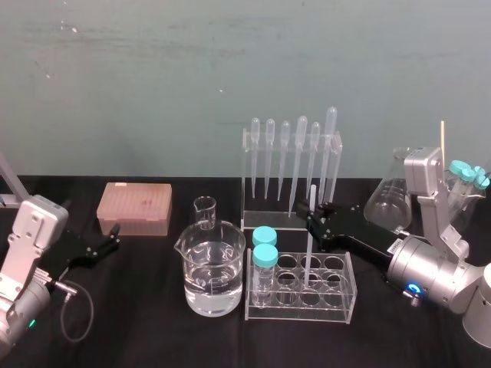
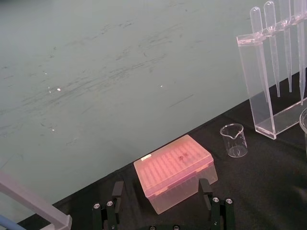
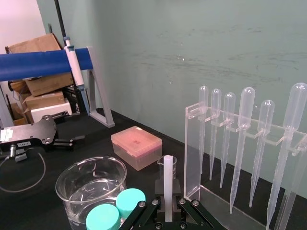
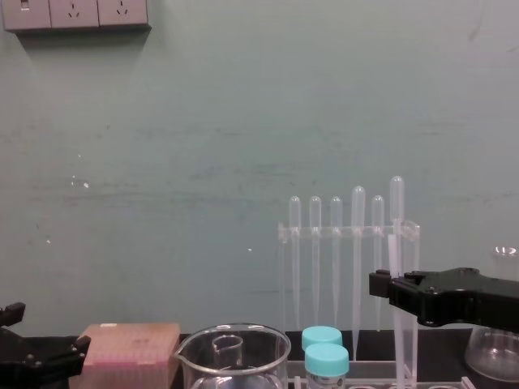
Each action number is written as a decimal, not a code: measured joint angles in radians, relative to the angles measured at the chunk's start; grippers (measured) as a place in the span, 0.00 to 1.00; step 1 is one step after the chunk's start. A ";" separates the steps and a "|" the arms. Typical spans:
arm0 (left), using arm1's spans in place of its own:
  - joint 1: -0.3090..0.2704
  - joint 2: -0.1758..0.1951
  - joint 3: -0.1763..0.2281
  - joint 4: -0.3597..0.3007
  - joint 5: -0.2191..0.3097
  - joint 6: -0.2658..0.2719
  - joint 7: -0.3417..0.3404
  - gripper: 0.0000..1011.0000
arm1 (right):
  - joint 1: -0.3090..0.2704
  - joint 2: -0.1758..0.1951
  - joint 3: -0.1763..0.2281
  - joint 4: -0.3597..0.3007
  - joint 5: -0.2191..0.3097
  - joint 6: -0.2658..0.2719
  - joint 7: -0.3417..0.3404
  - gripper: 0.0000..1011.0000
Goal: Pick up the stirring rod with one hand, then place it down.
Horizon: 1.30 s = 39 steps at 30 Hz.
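Note:
The stirring rod (image 1: 311, 238) is a thin translucent-white stick standing upright, its lower part reaching down among the wells of the clear tube rack (image 1: 337, 303). My right gripper (image 1: 314, 218) comes in from the right and is shut on the rod about halfway up. The right wrist view shows the rod (image 3: 168, 179) rising from between the black fingers (image 3: 184, 211). In the chest view the rod (image 4: 394, 255) sticks up above the gripper (image 4: 383, 285). My left gripper (image 1: 113, 236) rests at the far left of the table, open, facing the pink box (image 2: 175, 170).
A large beaker of water (image 1: 211, 272) and a small empty beaker (image 1: 205, 212) stand left of the tube rack, which holds two blue-capped tubes (image 1: 265, 249). An acrylic stand with several pipettes (image 1: 291, 169) is behind. A glass flask (image 1: 391, 199) sits at the right.

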 joint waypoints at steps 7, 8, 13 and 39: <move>0.000 0.000 0.000 0.000 0.000 0.000 0.000 0.99 | -0.001 0.000 0.001 -0.001 0.001 0.000 0.000 0.14; 0.000 0.000 0.000 0.000 0.000 0.000 0.000 0.99 | -0.001 0.001 0.001 -0.001 0.002 0.000 0.000 0.17; 0.000 0.000 0.000 0.000 0.000 0.000 0.000 0.99 | -0.001 0.001 0.002 -0.002 0.003 0.000 0.000 0.33; 0.000 0.000 0.000 0.000 0.000 0.000 0.000 0.99 | -0.072 0.017 0.039 -0.077 0.026 0.012 -0.044 0.99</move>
